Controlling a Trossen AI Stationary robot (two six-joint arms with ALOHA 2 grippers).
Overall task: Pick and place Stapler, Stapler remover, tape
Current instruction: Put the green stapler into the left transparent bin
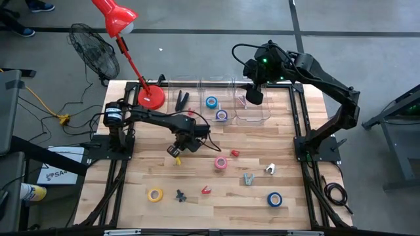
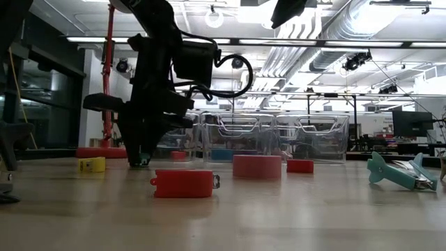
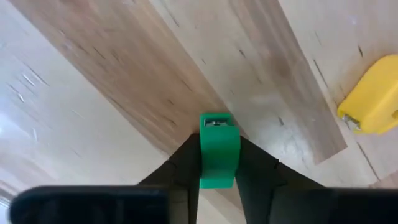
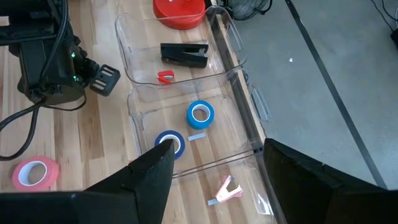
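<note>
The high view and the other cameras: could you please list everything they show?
Tape: five; pink, yellow, blue on table; two bluish in middle bin.
Clear bins: three, back edge.
Black stapler: one, left bin.
Pink remover: one, right bin.
Green mini stapler: one, gripped.
Yellow mini stapler: one, beside it.
Small red pieces: two, mid-table.
Teal remover, dark remover: front.
Red lamp: back left.
Fan: floor.
Left gripper: mid-table, jaws shut.
Right gripper: over bins, jaws open.
</note>
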